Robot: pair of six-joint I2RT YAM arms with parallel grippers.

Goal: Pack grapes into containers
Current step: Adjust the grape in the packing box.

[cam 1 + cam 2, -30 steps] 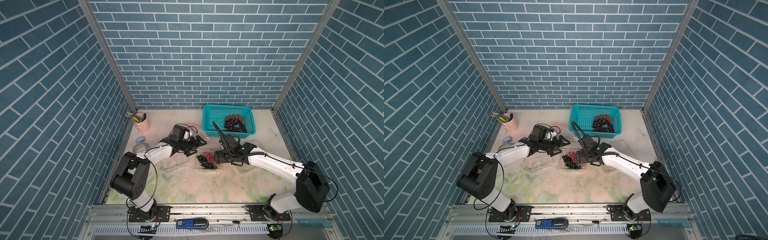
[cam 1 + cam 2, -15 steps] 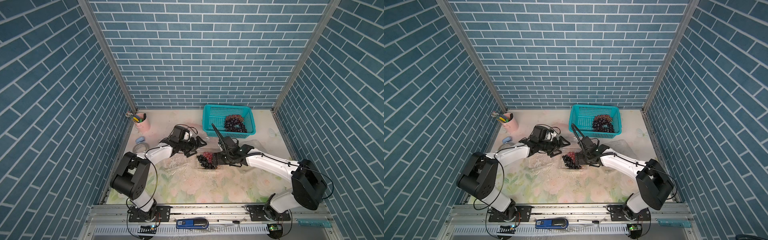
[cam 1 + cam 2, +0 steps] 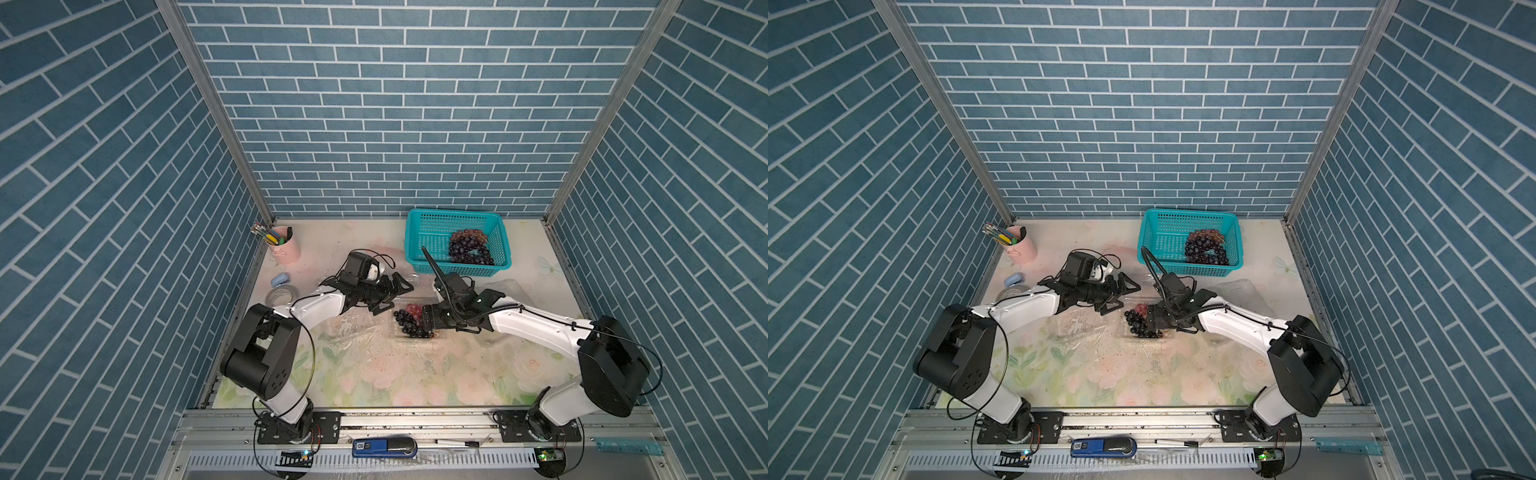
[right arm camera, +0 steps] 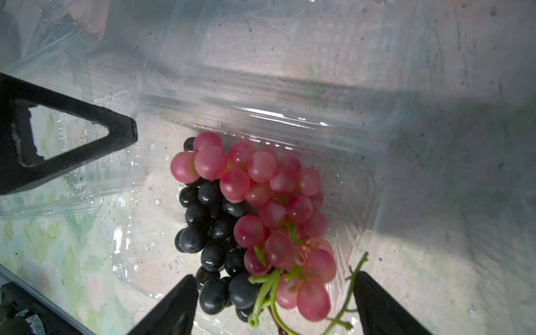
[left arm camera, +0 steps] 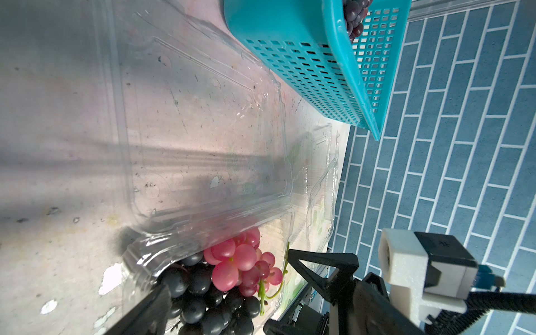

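- Hovering low over the grapes [image 4: 249, 208] with the right fingers [image 4: 177, 304] spread wide on either side of the stem end, clamped on nothing.
- Lying in the tray half of the open container [image 4: 367, 185] near the middle of the tabletop [image 3: 415, 374]: dark grapes and pink ones heaped together, the lid [image 5: 203, 130] folded back on the side of the basket [image 3: 428, 232].
- Poised just beside that lid with the left fingers [image 4: 121, 132] released as well, holding nothing.
- Judging the step in hand: probably swinging the lid over and pressing it shut.
- Risking a pinched green stem [image 4: 361, 259], seemingly poking out over the tray's rim; enough to stop the lid snapping home.
- Risking squashed or popped-off pink grapes under a hard press, the heap seemingly taller than the shallow tray.
- Risking a sliding or tipping container: thin, light plastic, braced by neither arm.
- Risking a knock between the two sets of fingers, close together over one small box.
- Counting more work ahead: a further bunch [image 3: 469, 249] in the basket, a spare container [image 3: 349, 328] by the left arm, a third container [image 3: 505, 286] by the right arm.
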